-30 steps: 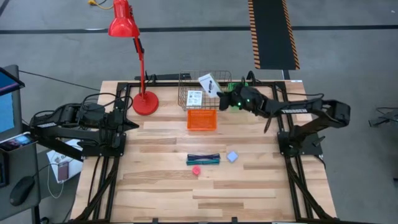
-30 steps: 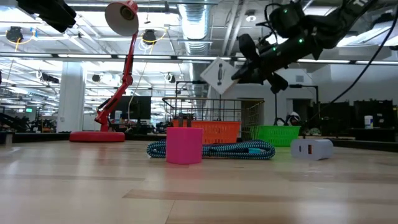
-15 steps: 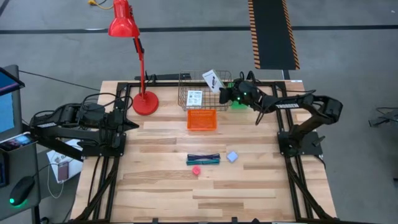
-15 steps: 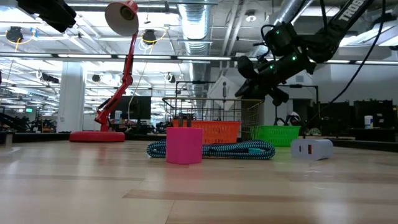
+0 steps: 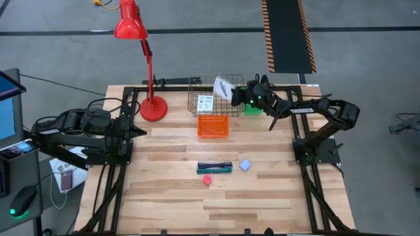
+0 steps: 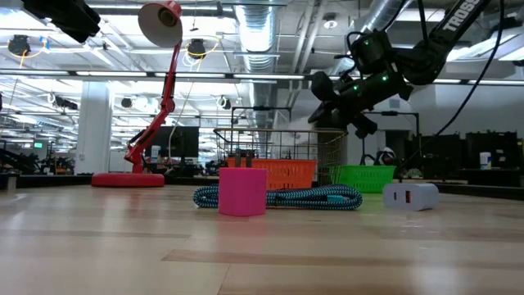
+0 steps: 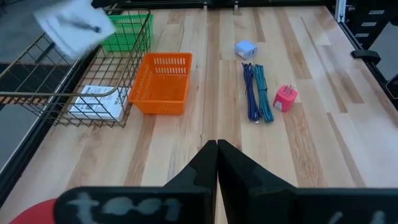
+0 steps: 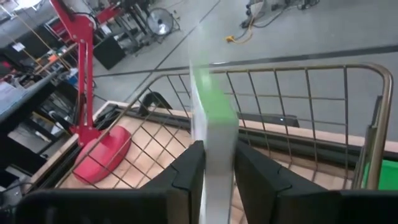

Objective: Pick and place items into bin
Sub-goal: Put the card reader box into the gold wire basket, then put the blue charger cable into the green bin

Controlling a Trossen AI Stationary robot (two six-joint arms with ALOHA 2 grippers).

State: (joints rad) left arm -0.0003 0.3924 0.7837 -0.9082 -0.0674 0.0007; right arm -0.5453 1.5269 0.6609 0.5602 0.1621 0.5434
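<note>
Right claw (image 5: 231,94) has just let go of the white printed card (image 5: 222,86) over the wire-mesh bin (image 5: 194,98) (upper centre); left claw (image 7: 216,155) together.

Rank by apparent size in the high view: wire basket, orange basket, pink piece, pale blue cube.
1. wire basket
2. orange basket
3. pale blue cube and pink piece: both tiny and look alike, so I won't rank them.

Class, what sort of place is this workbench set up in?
Probably a large lab or workshop hall: exposed ceiling pipes, a concrete floor with hazard-striped matting, and more benches with monitors behind the wooden table.
</note>
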